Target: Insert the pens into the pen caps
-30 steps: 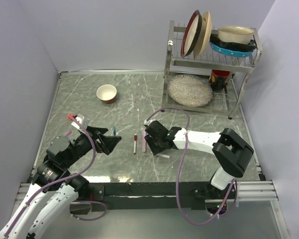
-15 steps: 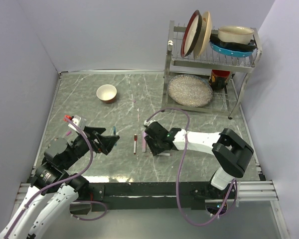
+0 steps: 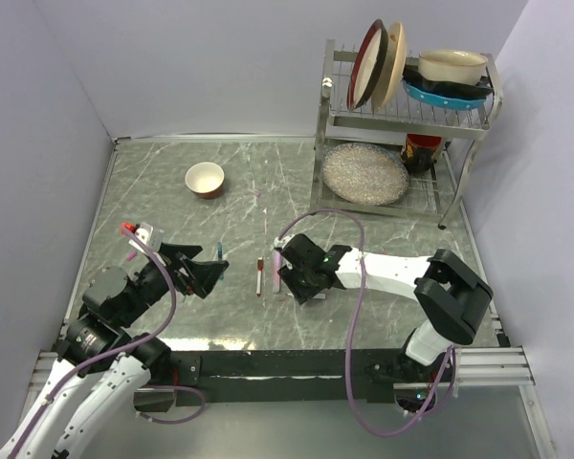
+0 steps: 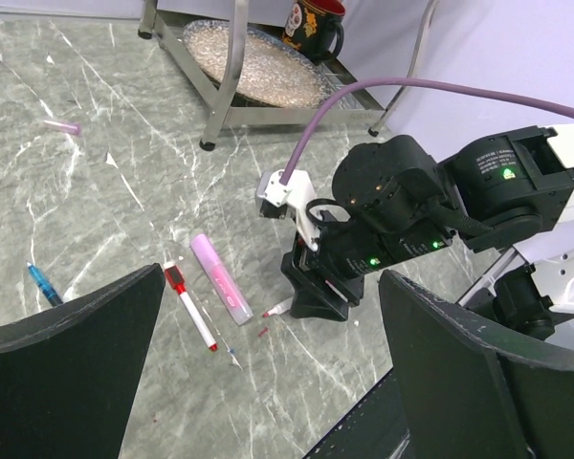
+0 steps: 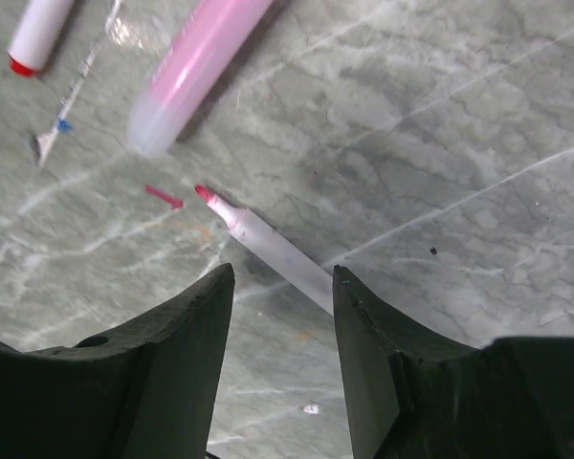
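Repositioned over slim white-barrelled, pink-tipped plastic pen (image 5: pixel 266 245): right gripper (image 5: pixel 279 282), fingers parted, empty; pickup step, closing needed next.

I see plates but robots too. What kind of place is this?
Probably a robot lab dressed like a kitchen: plain walls box in a marble-look table, and a dish rack holds plates.

Pink-tipped pen (image 5: pixel 263 239): rear end hidden behind right pincer (image 5: pixel 279 287). Lilac cap (image 5: pixel 201 72), red-ended pen (image 5: pixel 38 33): cut off at top edge.
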Robot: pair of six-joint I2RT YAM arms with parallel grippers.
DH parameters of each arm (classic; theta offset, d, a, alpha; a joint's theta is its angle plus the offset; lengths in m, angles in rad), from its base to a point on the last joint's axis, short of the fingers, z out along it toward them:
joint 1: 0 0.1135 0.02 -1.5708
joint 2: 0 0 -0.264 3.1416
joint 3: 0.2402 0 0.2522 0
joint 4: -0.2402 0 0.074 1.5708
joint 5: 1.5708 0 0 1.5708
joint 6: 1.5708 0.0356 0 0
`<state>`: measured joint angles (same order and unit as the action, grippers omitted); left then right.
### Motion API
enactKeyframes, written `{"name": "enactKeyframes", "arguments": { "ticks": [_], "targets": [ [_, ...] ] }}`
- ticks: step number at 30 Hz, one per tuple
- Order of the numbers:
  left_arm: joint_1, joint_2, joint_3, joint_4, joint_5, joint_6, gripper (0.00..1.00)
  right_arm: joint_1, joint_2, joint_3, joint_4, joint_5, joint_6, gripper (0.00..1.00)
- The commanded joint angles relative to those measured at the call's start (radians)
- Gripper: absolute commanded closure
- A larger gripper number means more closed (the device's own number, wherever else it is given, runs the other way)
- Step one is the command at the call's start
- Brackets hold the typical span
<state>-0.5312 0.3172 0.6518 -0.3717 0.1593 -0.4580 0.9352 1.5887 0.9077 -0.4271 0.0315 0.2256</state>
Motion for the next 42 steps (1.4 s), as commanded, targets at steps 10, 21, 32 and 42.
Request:
{"name": "enactKeyframes", "arguments": {
  "ticks": [10, 21, 32, 42],
  "targets": [
    [0.005, -0.010, 0.012, 0.033, 0.008, 0.001, 0.01, 0.008, 0.095, 0.007, -0.053, 0.057, 0.004, 0.52],
    [0.005, -0.001, 0.020, 0.005, -0.086, -0.120, 0.03, 0.027, 0.039, -0.015, -0.036, 0.083, 0.142, 1.00],
    [0.005, 0.183, -0.032, 0.017, -0.029, -0.352, 0.10, 0.033, -0.242, -0.127, 0.141, 0.088, 0.319, 1.00],
    [0.002, 0.270, -0.178, 0.341, 0.170, -0.449, 0.18, 0.077, -0.486, -0.182, 0.366, -0.016, 0.412, 1.00]
  ]
}}
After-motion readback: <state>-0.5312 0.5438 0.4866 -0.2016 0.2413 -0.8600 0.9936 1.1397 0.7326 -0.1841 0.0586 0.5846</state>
